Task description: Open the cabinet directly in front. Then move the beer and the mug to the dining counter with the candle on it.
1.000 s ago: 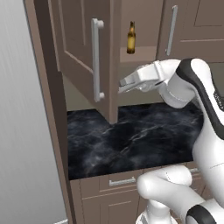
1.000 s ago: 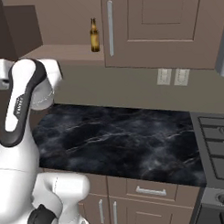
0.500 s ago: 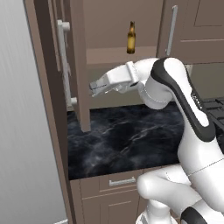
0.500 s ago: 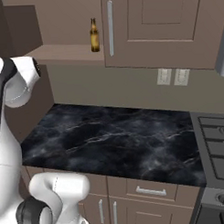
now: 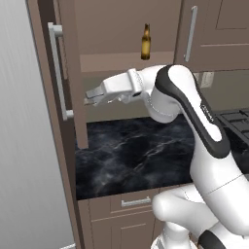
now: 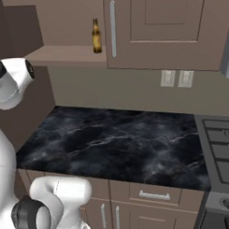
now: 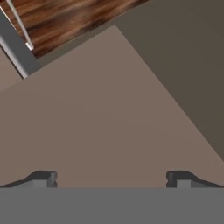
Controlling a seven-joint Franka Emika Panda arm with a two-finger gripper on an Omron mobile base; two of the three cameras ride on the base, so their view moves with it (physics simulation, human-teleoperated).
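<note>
The brown wall cabinet's left door (image 5: 68,73) stands swung open to the left, its silver bar handle (image 5: 57,73) on the outer face. On the bare shelf inside stands the amber beer bottle (image 5: 145,42) (image 6: 97,36), upright at the shelf's right end. My gripper (image 5: 91,97) sits just below shelf level, right beside the open door's inner face, fingers open and empty. In the hand view the fingertips (image 7: 43,178) stand wide apart, close to the flat brown door panel (image 7: 109,113). The mug, the candle and the dining counter are out of view.
A black marble worktop (image 6: 117,144) lies below the cabinet, over brown drawers (image 5: 129,202). The right cabinet door (image 6: 160,28) is closed. A stove (image 6: 220,150) sits at the right, wall sockets (image 6: 176,78) behind the worktop, a grey panel (image 5: 24,146) on the far left.
The left cabinet door has swung farther open to the left, and my open gripper has followed it leftward along its inner side. The bottle has not moved.
</note>
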